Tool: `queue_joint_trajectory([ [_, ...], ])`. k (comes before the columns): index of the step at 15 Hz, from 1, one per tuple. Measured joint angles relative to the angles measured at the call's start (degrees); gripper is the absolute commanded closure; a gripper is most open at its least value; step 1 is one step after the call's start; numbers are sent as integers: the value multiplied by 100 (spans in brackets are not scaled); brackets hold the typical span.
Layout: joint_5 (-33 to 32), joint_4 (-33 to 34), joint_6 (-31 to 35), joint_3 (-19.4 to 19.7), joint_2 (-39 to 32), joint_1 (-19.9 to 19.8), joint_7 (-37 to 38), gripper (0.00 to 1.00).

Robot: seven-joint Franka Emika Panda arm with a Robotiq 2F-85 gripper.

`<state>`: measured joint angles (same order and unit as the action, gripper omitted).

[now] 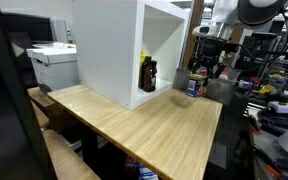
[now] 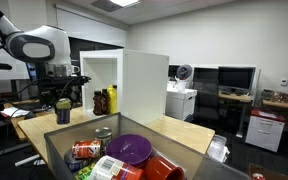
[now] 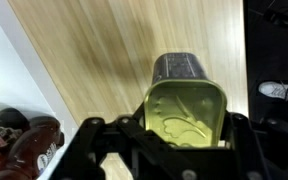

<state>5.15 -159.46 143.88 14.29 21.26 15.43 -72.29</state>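
My gripper is shut on a rectangular metal tin with a yellow-gold embossed lid, one black finger on each side of it. The tin is at the far end of the wooden table, held clear above the tabletop. In both exterior views the gripper hangs over the tin, beside the open side of a white cabinet.
Dark sauce bottles stand inside the cabinet. A grey bin in the foreground holds cans, a purple bowl and a red cup. A printer stands behind the table. Cluttered desks and monitors surround the table.
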Motion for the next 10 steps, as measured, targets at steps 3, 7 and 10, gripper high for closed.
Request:
queue_joint_trajectory([
  [3,-26,1,378,-491,-535,124,-175,68],
  [7,-444,8,1021,-892,-1011,-78,-170,68],
  [10,-947,13,1353,-1142,-1199,-328,135,68],
])
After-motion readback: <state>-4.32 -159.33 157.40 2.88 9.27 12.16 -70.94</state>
